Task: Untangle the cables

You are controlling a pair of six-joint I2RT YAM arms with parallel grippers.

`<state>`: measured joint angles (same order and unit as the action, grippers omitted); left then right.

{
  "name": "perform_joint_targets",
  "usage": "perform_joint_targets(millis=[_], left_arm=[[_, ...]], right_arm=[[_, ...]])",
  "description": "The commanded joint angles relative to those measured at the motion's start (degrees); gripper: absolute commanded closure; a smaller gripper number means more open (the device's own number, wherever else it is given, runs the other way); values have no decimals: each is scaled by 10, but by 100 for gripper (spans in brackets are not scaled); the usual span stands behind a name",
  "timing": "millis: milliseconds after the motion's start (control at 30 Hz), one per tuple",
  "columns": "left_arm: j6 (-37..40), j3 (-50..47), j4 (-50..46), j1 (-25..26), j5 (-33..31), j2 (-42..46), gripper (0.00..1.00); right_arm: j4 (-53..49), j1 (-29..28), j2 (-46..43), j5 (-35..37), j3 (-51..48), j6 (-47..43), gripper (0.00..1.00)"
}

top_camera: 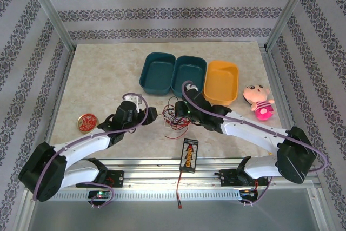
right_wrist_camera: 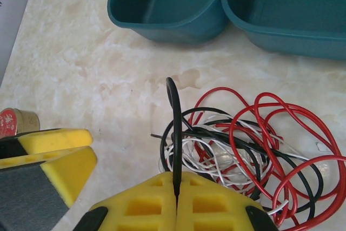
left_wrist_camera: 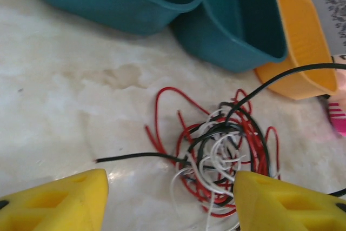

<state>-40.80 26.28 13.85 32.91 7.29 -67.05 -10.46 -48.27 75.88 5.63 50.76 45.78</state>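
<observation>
The cables lie in one tangled heap (top_camera: 174,114) on the marble table, between the two arms. In the left wrist view red (left_wrist_camera: 162,112), black (left_wrist_camera: 140,156) and whitish (left_wrist_camera: 216,160) strands knot together. My left gripper (left_wrist_camera: 170,198) stands open just short of the heap, holding nothing; its right finger (left_wrist_camera: 286,201) overlaps the heap's near edge. A free black end points toward its left finger (left_wrist_camera: 54,201). My right gripper (right_wrist_camera: 177,196) is shut on the black cable (right_wrist_camera: 174,128), which rises in a loop from the pads. Red loops (right_wrist_camera: 281,133) spread to the right.
Two teal bins (top_camera: 158,72) (top_camera: 188,72) and an orange bin (top_camera: 222,81) stand just behind the heap. A pink plush toy (top_camera: 258,101) lies at the right, a round red tin (top_camera: 86,123) at the left. A small black device (top_camera: 188,155) with a red lead sits near the front edge.
</observation>
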Motion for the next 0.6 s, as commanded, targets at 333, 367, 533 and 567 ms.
perform_joint_targets(millis=[333, 367, 533, 567], left_arm=[[-12, -13, 58, 5, -33, -13, 17], [-5, -10, 54, 5, -33, -12, 16], [13, -5, 52, 5, -21, -13, 15], [15, -5, 54, 6, -17, -15, 15]], right_arm=[[16, -6, -62, 5, 79, -74, 100], [19, -6, -65, 3, 83, -77, 100], [45, -7, -69, -23, 100, -87, 100], [47, -7, -69, -23, 103, -90, 100]])
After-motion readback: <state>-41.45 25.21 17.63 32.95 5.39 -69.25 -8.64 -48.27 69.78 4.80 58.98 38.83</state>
